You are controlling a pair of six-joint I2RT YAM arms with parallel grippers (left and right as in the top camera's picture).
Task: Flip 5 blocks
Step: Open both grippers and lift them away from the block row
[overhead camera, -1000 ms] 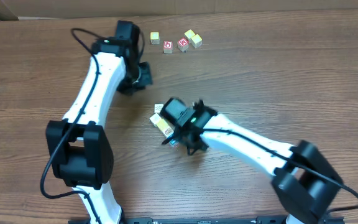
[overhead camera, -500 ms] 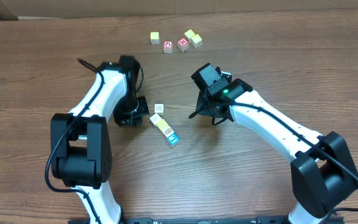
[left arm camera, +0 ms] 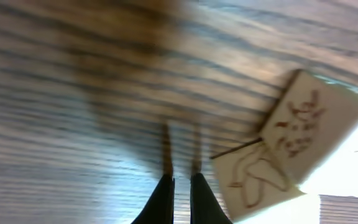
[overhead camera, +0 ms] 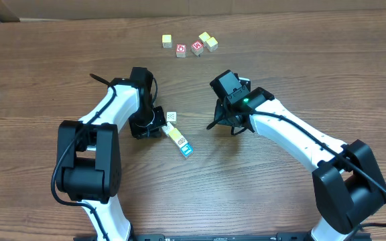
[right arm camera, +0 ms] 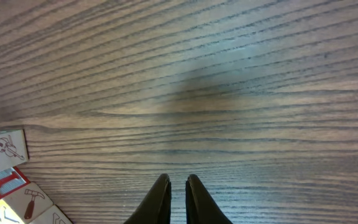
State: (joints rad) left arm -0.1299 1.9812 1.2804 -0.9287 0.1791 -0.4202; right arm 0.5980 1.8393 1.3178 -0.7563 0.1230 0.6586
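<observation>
Four blocks lie in a slanted row mid-table: a white one point(overhead camera: 171, 116), two pale yellow ones point(overhead camera: 175, 135) and a blue-faced one point(overhead camera: 186, 149). My left gripper point(overhead camera: 155, 126) is shut, low over the wood, right at the left side of this row. In the left wrist view a cream block with a brown drawing point(left arm camera: 291, 149) lies just right of its tips point(left arm camera: 180, 186). More pale yellow blocks point(overhead camera: 167, 41) point(overhead camera: 208, 41) lie at the far edge. My right gripper point(overhead camera: 224, 121) is shut and holds nothing, over bare wood right of the row point(right arm camera: 178, 186).
Two red-faced cubes point(overhead camera: 181, 50) point(overhead camera: 196, 47) lie between the far yellow blocks. Several cubes, one with a red face point(right arm camera: 2, 184), show at the lower left edge of the right wrist view. A cardboard wall runs along the table's far edge point(overhead camera: 112, 8).
The right arm has pulled up and to the right, away from the middle row of blocks. The left arm has swung down from the far side to the row's left end.
</observation>
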